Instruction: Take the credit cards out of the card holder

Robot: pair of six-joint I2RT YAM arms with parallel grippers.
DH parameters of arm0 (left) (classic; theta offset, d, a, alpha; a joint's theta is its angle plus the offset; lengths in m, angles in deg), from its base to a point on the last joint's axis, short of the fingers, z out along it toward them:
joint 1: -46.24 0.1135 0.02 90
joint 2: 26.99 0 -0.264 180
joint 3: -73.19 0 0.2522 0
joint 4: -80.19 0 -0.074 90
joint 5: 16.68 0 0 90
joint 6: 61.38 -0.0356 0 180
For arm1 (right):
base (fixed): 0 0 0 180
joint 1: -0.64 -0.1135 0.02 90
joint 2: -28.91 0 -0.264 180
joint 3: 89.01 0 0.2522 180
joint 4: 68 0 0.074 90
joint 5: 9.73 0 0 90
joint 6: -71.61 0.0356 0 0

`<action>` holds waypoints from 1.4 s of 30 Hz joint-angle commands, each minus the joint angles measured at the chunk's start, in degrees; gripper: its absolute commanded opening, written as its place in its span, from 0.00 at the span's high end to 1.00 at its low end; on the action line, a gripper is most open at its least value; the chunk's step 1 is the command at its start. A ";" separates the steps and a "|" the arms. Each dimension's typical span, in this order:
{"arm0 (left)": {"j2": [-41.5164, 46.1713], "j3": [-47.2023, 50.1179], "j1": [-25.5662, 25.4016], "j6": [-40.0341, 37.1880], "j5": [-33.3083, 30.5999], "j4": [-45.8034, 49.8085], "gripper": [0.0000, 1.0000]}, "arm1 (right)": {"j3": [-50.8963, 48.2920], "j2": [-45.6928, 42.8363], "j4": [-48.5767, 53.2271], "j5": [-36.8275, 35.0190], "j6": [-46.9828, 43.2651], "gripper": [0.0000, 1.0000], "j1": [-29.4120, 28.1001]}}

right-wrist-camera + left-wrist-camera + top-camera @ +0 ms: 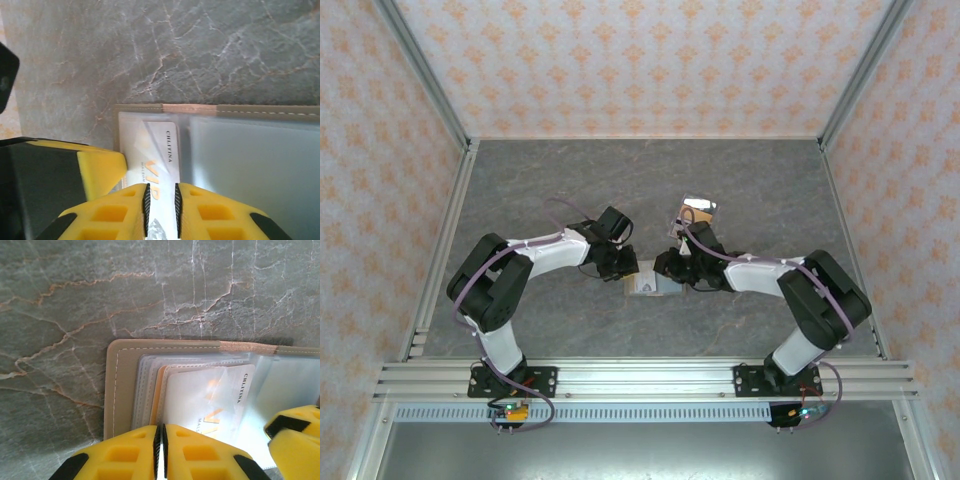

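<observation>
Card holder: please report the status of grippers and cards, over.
Left gripper slightly open at card holder edge. Right gripper jaws narrowly apart over VIP card, card not yet out. Holder lies open; grippers crowd side by side.

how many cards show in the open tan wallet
2: a white card with orange VIP lettering on top, and an orange card's edge peeking out beside it. More may be hidden.
</observation>
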 commanded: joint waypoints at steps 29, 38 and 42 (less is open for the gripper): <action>-2.94 0.37 -0.34 -0.30 -0.80 1.08 0.90 | 1.52 5.26 -5.51 7.46 -2.49 0.89 0.13; -0.96 -1.05 -0.20 -1.12 -2.38 3.48 0.85 | -0.96 1.51 -4.25 4.12 -2.96 0.96 1.09; 0.30 -1.07 -0.05 -1.08 -2.76 3.79 0.83 | -2.19 -0.39 -3.11 1.96 -3.29 0.98 1.28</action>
